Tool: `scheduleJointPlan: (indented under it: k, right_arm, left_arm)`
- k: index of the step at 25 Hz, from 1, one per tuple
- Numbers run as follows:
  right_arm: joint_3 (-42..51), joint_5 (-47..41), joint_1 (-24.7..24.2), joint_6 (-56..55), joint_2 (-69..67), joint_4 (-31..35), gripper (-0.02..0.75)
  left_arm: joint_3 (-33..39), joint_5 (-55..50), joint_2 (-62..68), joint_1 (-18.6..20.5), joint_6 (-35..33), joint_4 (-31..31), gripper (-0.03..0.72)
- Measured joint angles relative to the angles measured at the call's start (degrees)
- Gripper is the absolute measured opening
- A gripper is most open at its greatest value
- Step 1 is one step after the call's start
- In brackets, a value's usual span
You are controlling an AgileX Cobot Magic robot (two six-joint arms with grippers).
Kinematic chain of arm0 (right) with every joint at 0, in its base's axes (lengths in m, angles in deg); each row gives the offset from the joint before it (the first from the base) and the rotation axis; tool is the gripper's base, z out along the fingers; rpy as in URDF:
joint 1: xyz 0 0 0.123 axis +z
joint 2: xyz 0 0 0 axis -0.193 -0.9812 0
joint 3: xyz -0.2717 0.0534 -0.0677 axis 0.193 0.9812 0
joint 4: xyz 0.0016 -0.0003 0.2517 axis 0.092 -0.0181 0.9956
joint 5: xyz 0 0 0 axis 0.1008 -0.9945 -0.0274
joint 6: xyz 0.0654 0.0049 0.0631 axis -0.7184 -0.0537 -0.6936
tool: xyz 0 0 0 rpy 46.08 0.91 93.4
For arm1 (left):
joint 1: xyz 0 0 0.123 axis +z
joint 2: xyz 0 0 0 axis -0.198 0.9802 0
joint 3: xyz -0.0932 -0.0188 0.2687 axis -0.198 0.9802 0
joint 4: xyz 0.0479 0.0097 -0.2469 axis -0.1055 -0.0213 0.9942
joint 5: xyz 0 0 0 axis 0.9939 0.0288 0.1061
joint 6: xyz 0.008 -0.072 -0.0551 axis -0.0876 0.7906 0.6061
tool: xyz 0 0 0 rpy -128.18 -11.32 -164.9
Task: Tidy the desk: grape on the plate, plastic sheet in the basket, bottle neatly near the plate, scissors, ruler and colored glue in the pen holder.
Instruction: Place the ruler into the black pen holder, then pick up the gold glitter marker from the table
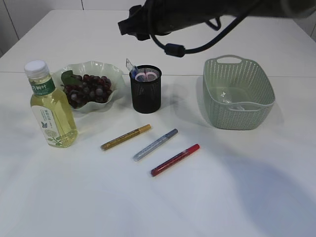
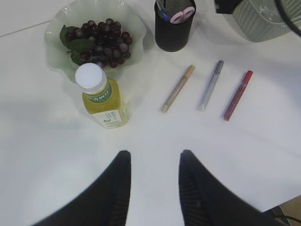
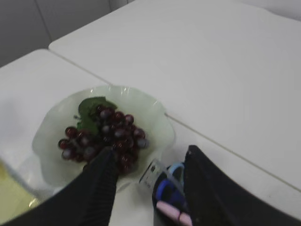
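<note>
The grape bunch [image 1: 89, 89] lies on the pale green plate [image 1: 114, 75]. The yellow bottle [image 1: 49, 106] stands upright left of the plate. The black mesh pen holder [image 1: 146, 91] holds the blue and pink scissors [image 3: 171, 188] and the clear ruler [image 3: 153, 173]. The gold [image 1: 126, 137], silver [image 1: 155, 144] and red [image 1: 175, 160] glue pens lie on the table. A clear plastic sheet [image 1: 237, 98] lies in the basket [image 1: 256, 113]. My right gripper [image 3: 150, 153] is open and empty, high above the pen holder. My left gripper [image 2: 153, 155] is open and empty over bare table, in front of the bottle [image 2: 101, 96].
The right arm [image 1: 207, 15] and its cable stretch across the top of the exterior view. The left wrist view shows the pens [image 2: 210, 85] side by side, right of the bottle. The table is white, with a seam behind the plate.
</note>
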Motion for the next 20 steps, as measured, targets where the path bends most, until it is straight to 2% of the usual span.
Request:
scheduleJointPlan:
  k: [4,8,15,20]
  right_arm:
    - [0.0,-16.7,0.0,0.1,8.1,-2.2,0.378]
    - [0.0,-29.1,0.0,-1.6,15.6,-2.6,0.378]
    - [-0.1,-54.0,0.0,-7.7,22.4,-6.0,0.378]
    - [1.5,-58.4,0.0,-11.6,22.7,-7.8,0.378]
  left_arm:
    - [0.0,0.0,0.0,0.0,0.0,-0.7,0.25]
    - [0.0,0.0,0.1,0.0,0.0,-0.8,0.246]
    - [0.0,0.0,0.1,0.0,0.0,-0.8,0.245]
    - [0.0,0.0,0.5,0.0,0.0,-0.6,0.244]
